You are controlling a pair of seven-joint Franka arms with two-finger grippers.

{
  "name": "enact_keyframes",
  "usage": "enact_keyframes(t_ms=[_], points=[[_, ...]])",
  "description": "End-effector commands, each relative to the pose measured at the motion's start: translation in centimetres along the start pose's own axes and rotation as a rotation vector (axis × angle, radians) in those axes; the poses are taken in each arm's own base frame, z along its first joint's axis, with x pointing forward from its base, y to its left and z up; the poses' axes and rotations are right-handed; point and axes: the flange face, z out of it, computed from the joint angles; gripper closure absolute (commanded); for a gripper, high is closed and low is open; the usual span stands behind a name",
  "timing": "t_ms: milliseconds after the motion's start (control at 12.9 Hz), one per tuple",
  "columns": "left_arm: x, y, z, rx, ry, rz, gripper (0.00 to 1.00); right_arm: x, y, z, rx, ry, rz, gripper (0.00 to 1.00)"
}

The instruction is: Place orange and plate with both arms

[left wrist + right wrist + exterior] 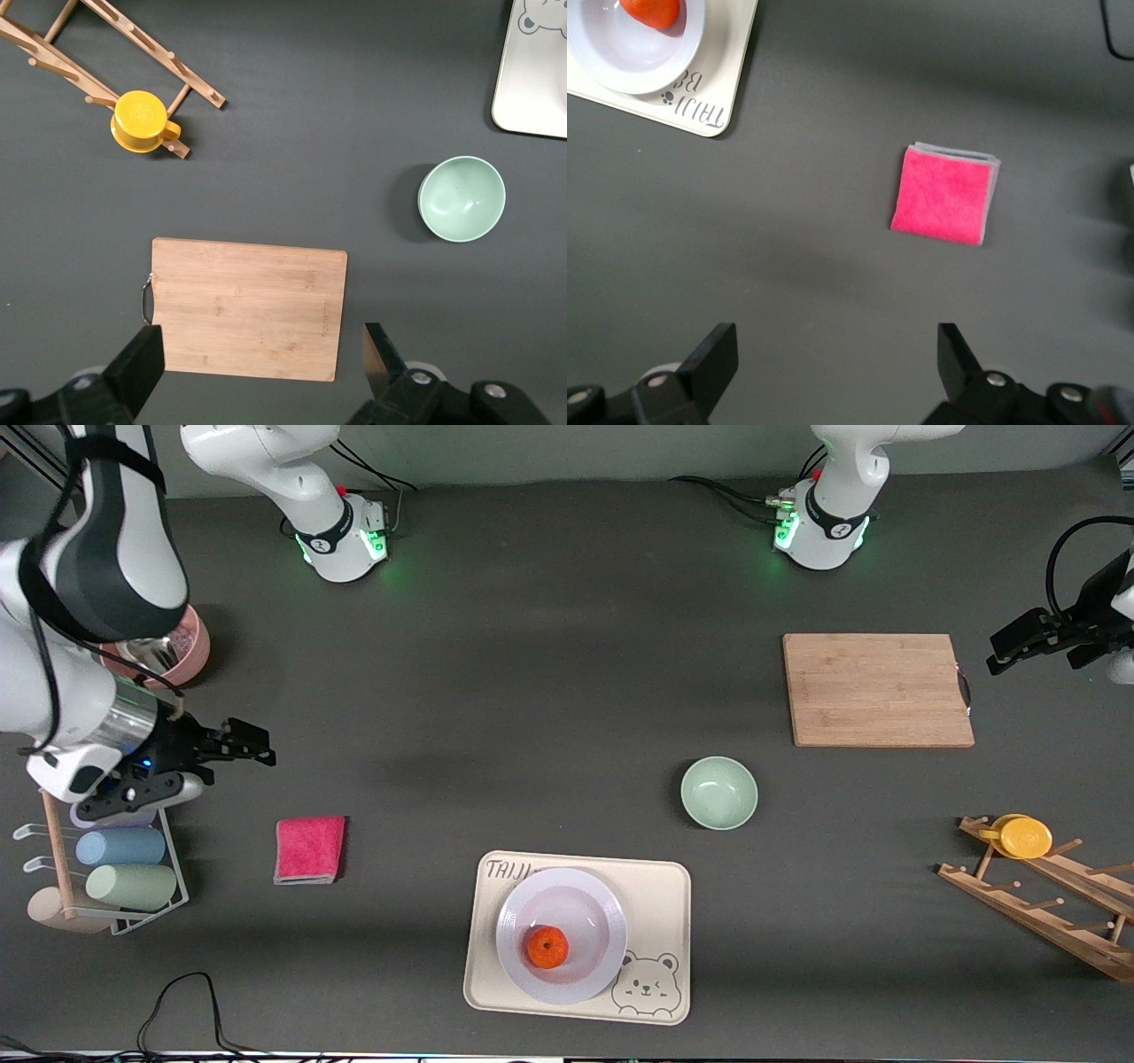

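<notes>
Orange (547,947) in plate (596,901), plate on bear tray (663,895).
I see left gripper (257,372) and right gripper (837,363) both gaping, empty, up at the table's two ends.

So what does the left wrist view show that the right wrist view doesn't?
Only the left wrist view shows the cutting board, the green bowl, the yellow mug on the wooden rack, and the left gripper with its fingers open.

Only the right wrist view shows the pink cloth, the orange on the plate, and the open right gripper.

Both show the dark table and a corner of the tray.
</notes>
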Motion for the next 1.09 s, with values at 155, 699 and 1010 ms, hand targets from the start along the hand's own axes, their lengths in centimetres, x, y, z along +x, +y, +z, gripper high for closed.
enact_keyframes(t_ms=[155,699,1010], points=[[-0.7,0.3,-2.2,0.014,0.013,0.03,0.0,-0.3,0.0,-4.8,-0.103,-0.009,0.027,0.0],[-0.8,0.6,-2.1,0.016,0.002,0.035,0.0,-2.5,6.8,-8.5,-0.117,-0.029,0.048,0.0],[-0.9,0.6,-2.0,0.016,-0.002,0.035,0.0,-1.5,1.7,-7.5,-0.089,-0.036,0.009,0.0]])
